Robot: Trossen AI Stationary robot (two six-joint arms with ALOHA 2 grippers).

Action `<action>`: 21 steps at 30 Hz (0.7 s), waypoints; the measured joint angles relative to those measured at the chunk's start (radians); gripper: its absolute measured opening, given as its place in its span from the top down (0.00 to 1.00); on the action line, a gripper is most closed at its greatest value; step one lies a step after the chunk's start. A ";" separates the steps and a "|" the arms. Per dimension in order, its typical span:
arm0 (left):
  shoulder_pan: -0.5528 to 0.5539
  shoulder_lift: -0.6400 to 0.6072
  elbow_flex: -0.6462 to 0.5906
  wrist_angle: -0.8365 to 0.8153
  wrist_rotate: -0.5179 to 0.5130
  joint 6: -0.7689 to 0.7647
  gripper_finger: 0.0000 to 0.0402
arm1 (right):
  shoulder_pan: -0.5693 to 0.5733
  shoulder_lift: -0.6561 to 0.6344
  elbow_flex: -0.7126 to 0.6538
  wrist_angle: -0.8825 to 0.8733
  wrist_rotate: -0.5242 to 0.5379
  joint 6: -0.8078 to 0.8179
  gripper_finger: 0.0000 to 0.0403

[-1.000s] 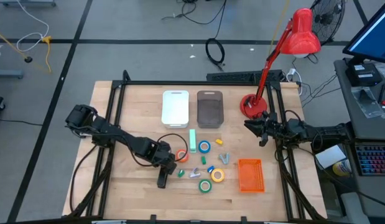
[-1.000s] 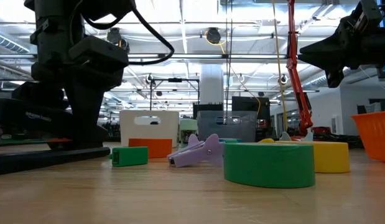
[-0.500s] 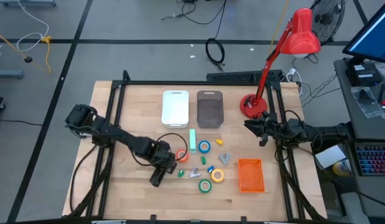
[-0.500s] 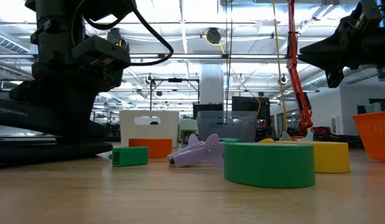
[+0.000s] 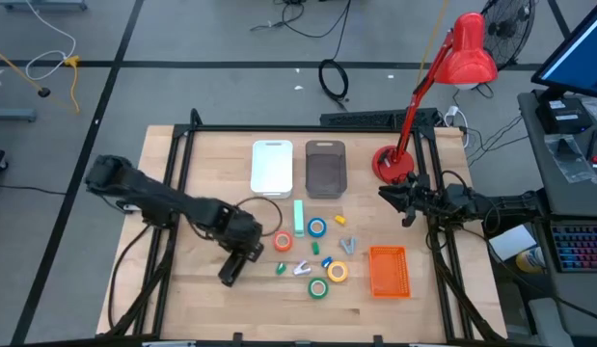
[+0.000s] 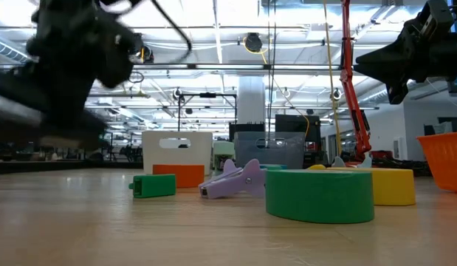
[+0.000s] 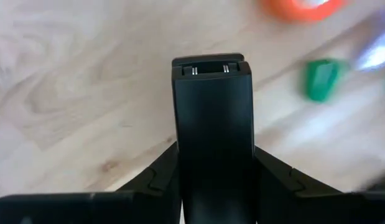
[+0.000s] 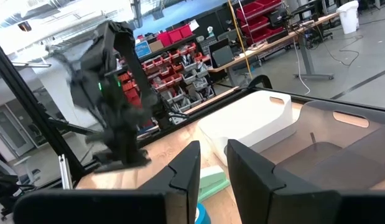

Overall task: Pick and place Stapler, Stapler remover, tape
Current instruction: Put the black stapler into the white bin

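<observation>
Wooden bench (image 5: 182,183) in an open workshop, cables on the floor around it, red lamp (image 5: 443,82) at the far right corner.

Near edge first: green tape (image 5: 319,288) and yellow tape (image 5: 338,273) sit side by side, orange basket (image 5: 389,272) just right of them. Purple staple remover (image 5: 301,269) lies left of the yellow roll, small green block (image 5: 281,268) beside it. All where they were a second ago.

Left tool (image 5: 236,262) is clamped on the black stapler (image 5: 228,272); wrist view shows the stapler (image 7: 214,124) gripped between both fingers, nose pointing forward over bare wood. Change: a second ago the stapler lay on the bench with the tool spread wide over it; since then the tool has closed on it and lifted it straight up. It now shows lifted and blurred in the low view, away from the orange tape (image 5: 283,242).

Mid bench: orange roll, blue tape (image 5: 318,228), pale green block (image 5: 299,216), unmoved.

Far: white bin (image 5: 272,166) and grey bin (image 5: 325,168) side by side.

Right tool (image 5: 405,204) hangs above the bench's right edge near the lamp base, unchanged, fingers a narrow gap apart, holding nothing.
</observation>
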 joint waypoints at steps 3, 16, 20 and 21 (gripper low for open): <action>0.014 -0.117 0.000 0.006 -0.067 -0.017 0.66 | 0.000 0.000 0.000 0.000 0.000 0.000 0.82; 0.237 -0.396 0.002 0.272 -0.550 0.146 0.66 | 0.000 0.000 0.000 0.000 0.000 0.000 0.82; 0.373 -0.353 0.001 0.359 -0.543 0.247 0.66 | 0.000 0.000 0.000 0.001 0.000 0.000 0.82; 0.406 -0.336 0.000 0.387 -0.543 0.267 0.66 | 0.000 0.000 0.000 0.000 0.000 0.000 0.82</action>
